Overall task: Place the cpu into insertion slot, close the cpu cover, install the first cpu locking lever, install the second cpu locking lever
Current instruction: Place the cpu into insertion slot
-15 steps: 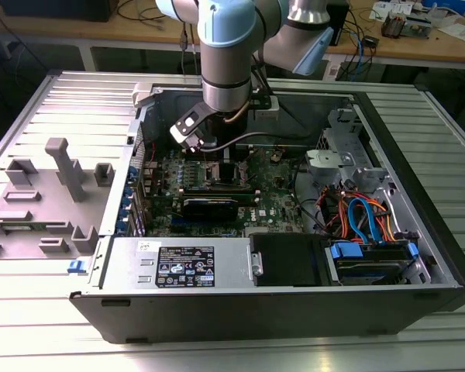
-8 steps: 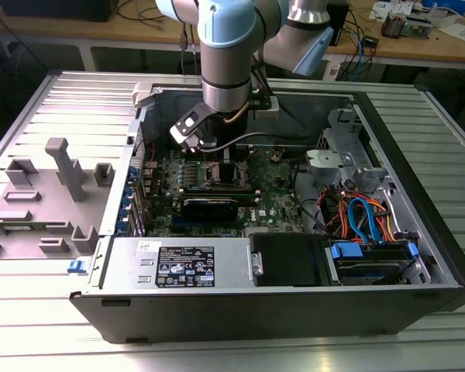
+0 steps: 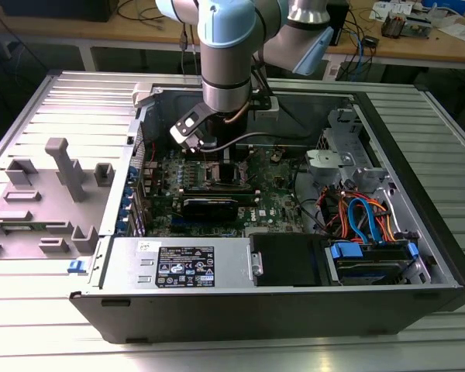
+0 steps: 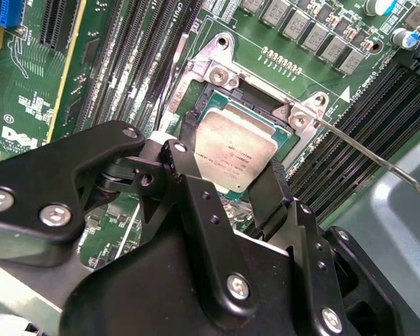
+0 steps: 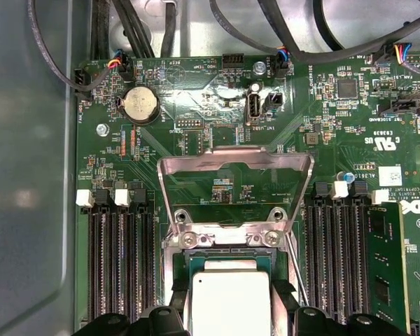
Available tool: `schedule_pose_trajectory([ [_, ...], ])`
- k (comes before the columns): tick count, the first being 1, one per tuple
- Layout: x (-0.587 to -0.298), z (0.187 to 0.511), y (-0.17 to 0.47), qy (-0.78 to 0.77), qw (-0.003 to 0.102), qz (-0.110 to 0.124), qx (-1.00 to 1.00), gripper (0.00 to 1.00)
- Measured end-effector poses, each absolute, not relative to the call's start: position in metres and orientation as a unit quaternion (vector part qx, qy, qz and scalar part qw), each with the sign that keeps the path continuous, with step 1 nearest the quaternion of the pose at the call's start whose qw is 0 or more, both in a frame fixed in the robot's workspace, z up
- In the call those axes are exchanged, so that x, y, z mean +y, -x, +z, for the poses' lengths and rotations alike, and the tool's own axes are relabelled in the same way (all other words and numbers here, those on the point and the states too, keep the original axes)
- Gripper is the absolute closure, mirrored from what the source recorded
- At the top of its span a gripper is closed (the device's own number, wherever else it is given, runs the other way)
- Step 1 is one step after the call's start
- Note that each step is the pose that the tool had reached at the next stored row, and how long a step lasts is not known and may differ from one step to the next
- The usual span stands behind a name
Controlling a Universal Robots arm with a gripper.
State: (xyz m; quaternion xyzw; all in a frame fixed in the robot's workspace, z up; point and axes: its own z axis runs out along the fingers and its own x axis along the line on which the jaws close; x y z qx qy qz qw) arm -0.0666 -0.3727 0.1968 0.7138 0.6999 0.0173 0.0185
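Observation:
In both wrist views the cpu (image 4: 232, 162) (image 5: 229, 302), a small square chip with a dull silver top, sits between my two black fingers (image 4: 187, 133) (image 5: 285, 292). My gripper (image 4: 232, 150) (image 5: 231, 297) is shut on its opposite edges. The chip lies level right at the insertion slot (image 4: 252, 100) (image 5: 227, 257), whose black rim shows around it; I cannot tell if it is seated. The cpu cover (image 5: 236, 159), a silvery frame, stands swung open behind the slot. A thin wire locking lever (image 4: 378, 157) (image 5: 298, 274) sticks out beside the socket. In the exterior view the arm's wrist (image 3: 226, 85) hangs over the green motherboard (image 3: 279, 203).
Long black memory slots (image 5: 119, 266) (image 5: 336, 252) flank the socket on both sides. The open computer case (image 3: 418, 186) has tall walls, a power supply (image 3: 182, 263) in front, and blue and orange cables (image 3: 364, 217) at the exterior view's right. A grey fixture (image 3: 58, 186) sits at the left.

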Motion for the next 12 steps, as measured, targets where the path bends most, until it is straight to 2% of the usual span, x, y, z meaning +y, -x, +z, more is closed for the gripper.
schedule_pose_trajectory([
  [12,-0.3725,0.1962,0.0654,-0.714,0.018,0.018,0.700,0.46],
])
